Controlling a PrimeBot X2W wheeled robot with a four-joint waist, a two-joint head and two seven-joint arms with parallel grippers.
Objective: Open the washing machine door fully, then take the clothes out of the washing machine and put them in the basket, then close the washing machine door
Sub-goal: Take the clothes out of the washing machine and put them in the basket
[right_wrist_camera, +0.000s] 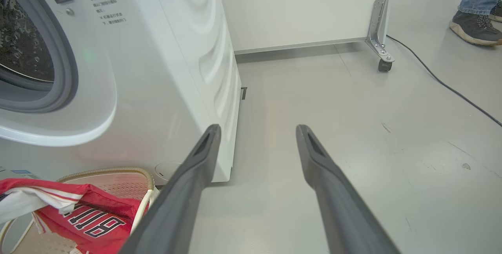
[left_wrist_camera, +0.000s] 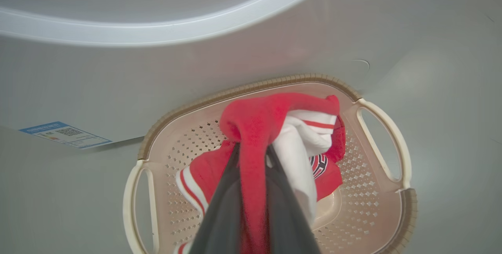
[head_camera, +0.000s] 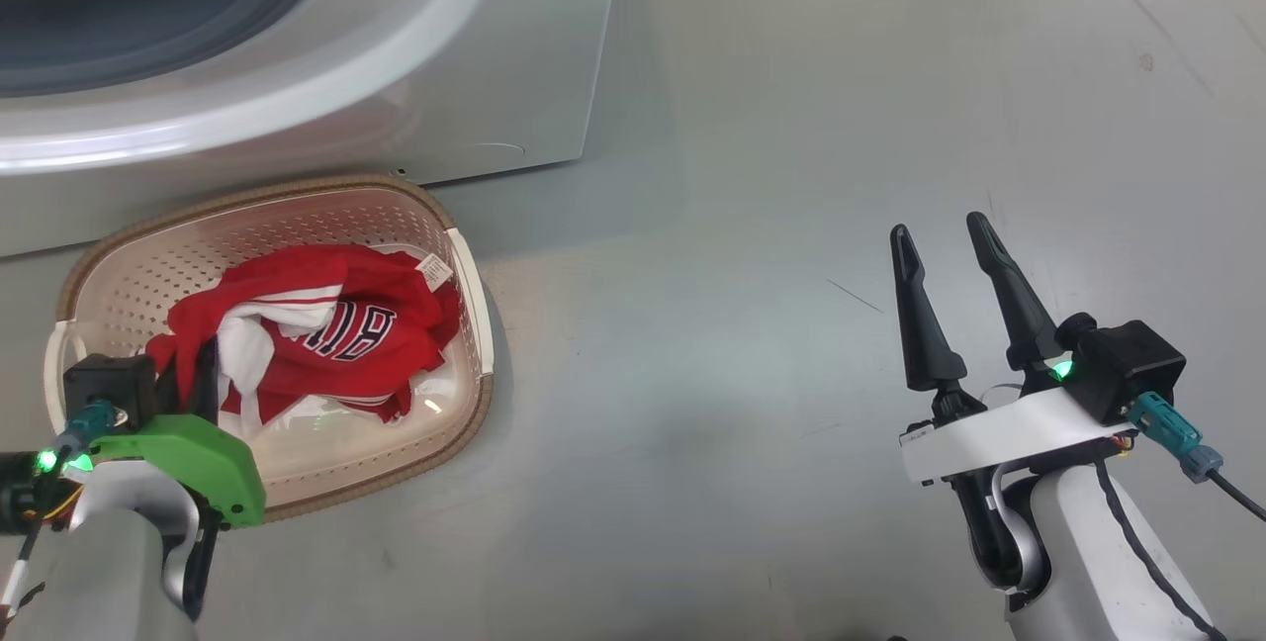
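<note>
Left gripper (left_wrist_camera: 253, 149) clenched on the clothes (head_camera: 336, 324) above the basket (head_camera: 473, 305) — likely soft, light, drapey; grab a bunched fold. Right gripper (head_camera: 942, 228) spread, empty.

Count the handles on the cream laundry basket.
2. In the left wrist view, one handle is at the basket's end on the picture's left, the other handle at its right end; none appears hidden.

This looks like a lab or test hall rather than a home: a big white front-loading washing machine (right_wrist_camera: 164, 69) stands free on a bare, scuffed grey floor (right_wrist_camera: 353, 136). Behind it is a plain white partition panel (right_wrist_camera: 298, 7) on a small castor wheel (right_wrist_camera: 383, 65). A thin black cable (right_wrist_camera: 443, 83) trails past a person's dark shoe (right_wrist_camera: 472, 28).
</note>
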